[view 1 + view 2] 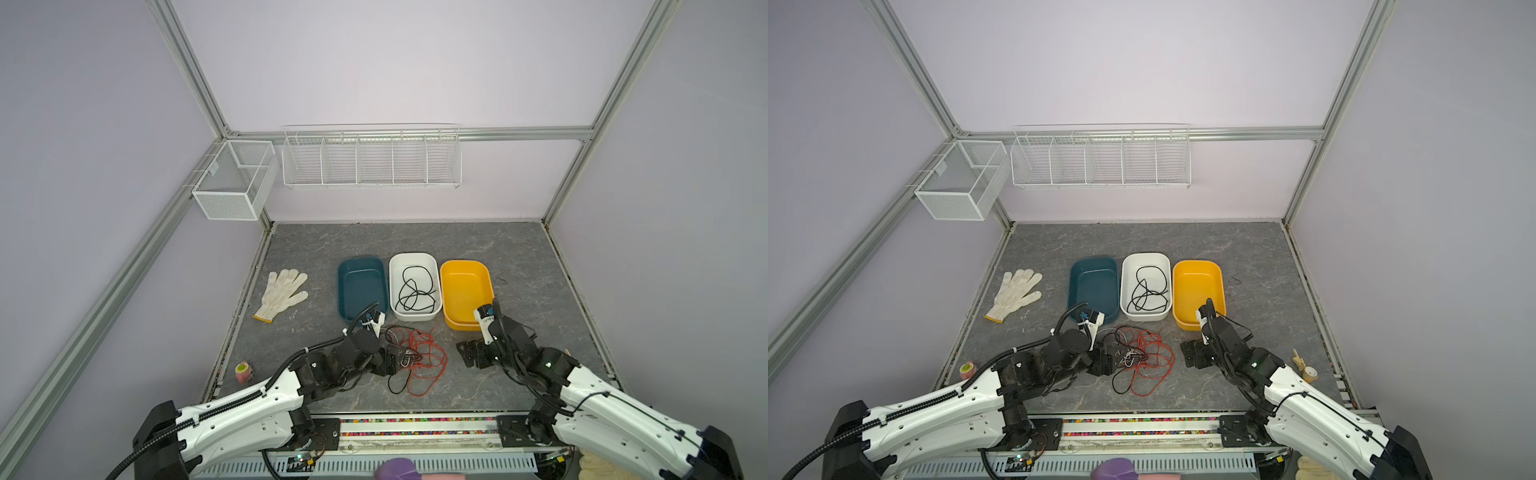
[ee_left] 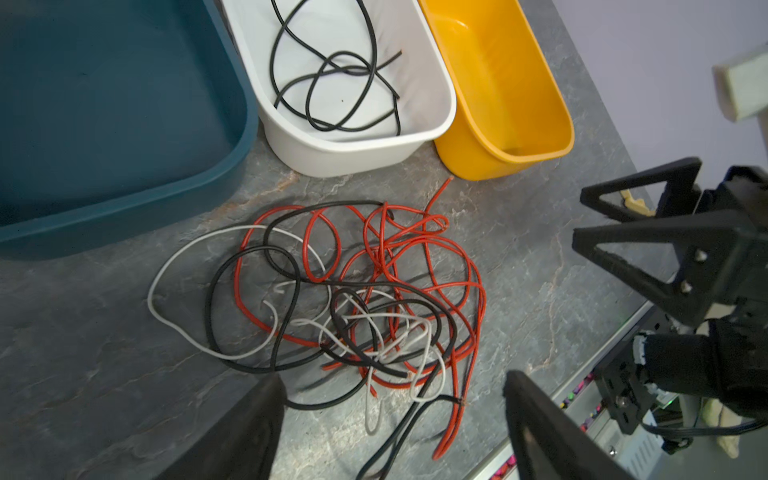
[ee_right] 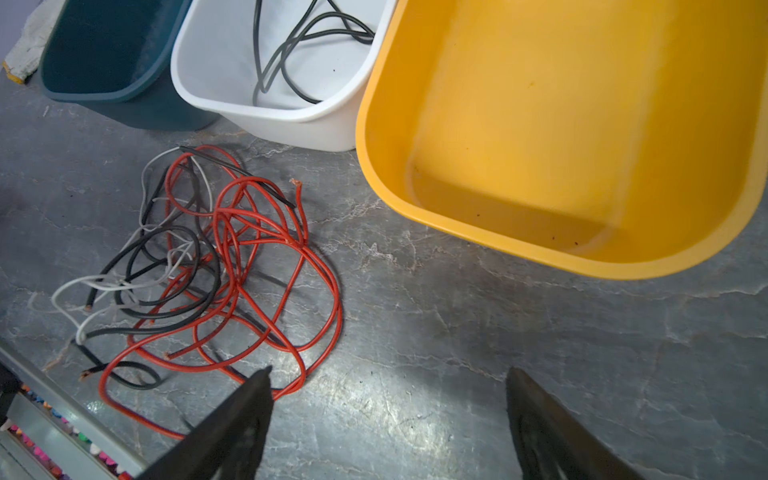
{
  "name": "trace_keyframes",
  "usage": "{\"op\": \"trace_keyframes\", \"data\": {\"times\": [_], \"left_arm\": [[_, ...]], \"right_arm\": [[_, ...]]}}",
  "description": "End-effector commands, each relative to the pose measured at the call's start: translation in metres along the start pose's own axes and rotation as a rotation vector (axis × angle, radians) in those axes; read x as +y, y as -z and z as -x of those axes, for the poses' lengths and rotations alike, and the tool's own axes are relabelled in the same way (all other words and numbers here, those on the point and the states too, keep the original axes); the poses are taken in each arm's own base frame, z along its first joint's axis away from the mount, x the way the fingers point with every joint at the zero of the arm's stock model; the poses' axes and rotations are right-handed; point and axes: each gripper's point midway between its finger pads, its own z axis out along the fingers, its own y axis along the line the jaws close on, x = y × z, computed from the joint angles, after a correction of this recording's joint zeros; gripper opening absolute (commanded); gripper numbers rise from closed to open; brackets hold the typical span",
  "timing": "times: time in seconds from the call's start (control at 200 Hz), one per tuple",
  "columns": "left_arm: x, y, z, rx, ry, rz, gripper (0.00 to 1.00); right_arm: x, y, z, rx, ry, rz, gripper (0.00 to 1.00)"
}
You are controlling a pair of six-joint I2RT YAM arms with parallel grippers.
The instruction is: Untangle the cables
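Note:
The cables (image 1: 417, 357) lie in one tangle of red, black and white strands on the grey table, in front of the bins, seen in both top views (image 1: 1144, 359). My left gripper (image 2: 392, 399) is open low at the tangle's left edge (image 1: 392, 358), with black, white and red strands lying loose between its fingers. My right gripper (image 3: 390, 386) is open over bare table just right of the tangle (image 1: 467, 353), one finger (image 3: 245, 411) overlapping a red loop. Another black cable (image 1: 414, 294) is coiled inside the white bin (image 1: 413, 255).
A dark blue bin (image 1: 359, 291) and a yellow bin (image 1: 463, 291) flank the white one, both with nothing in them. A white glove (image 1: 284, 291) lies at the left, a small pink object (image 1: 243, 372) near the front left edge. Wire baskets (image 1: 370, 162) hang on the back wall.

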Motion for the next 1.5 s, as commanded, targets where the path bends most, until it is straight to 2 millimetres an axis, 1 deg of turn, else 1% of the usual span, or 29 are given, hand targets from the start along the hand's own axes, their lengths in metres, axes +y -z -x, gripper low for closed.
{"op": "trace_keyframes", "data": {"times": [0.0,0.24,0.275,0.305,0.545,0.62,0.745,0.935,1.034,1.214,1.334,1.439,1.494], "left_arm": [[0.002,-0.002,-0.003,0.002,-0.029,0.036,0.81],[0.0,-0.012,-0.011,0.052,-0.093,0.071,0.76],[-0.001,-0.013,-0.012,0.059,-0.103,0.07,0.72],[-0.004,-0.015,-0.013,0.064,-0.11,0.065,0.7],[-0.01,-0.022,-0.012,0.08,-0.141,0.073,0.65],[-0.01,-0.025,-0.012,0.085,-0.151,0.077,0.59],[-0.013,-0.028,-0.012,0.092,-0.162,0.073,0.53],[-0.015,-0.031,-0.011,0.089,-0.168,0.07,0.47],[-0.017,-0.033,-0.011,0.092,-0.168,0.066,0.45],[-0.019,-0.036,-0.01,0.092,-0.169,0.06,0.35],[-0.019,-0.036,-0.01,0.091,-0.173,0.063,0.3],[-0.019,-0.037,-0.011,0.094,-0.175,0.063,0.23],[-0.019,-0.037,-0.012,0.096,-0.175,0.062,0.22]], "right_arm": [[0.008,-0.003,0.006,-0.037,-0.009,0.04,0.89],[0.014,-0.009,0.002,0.0,-0.004,0.059,0.9],[0.015,-0.01,0.0,0.004,-0.001,0.064,0.9],[0.016,-0.01,0.0,0.005,-0.001,0.065,0.9],[0.017,-0.01,0.001,0.001,0.008,0.069,0.91],[0.017,-0.01,0.0,0.001,0.009,0.068,0.91],[0.018,-0.011,0.0,0.005,0.012,0.069,0.9],[0.019,-0.012,-0.001,0.013,0.017,0.07,0.91],[0.02,-0.012,-0.001,0.013,0.021,0.072,0.91],[0.021,-0.013,-0.002,0.016,0.029,0.072,0.91],[0.022,-0.013,-0.003,0.019,0.033,0.074,0.91],[0.023,-0.014,-0.003,0.02,0.037,0.078,0.91],[0.024,-0.014,-0.003,0.02,0.041,0.081,0.91]]}}
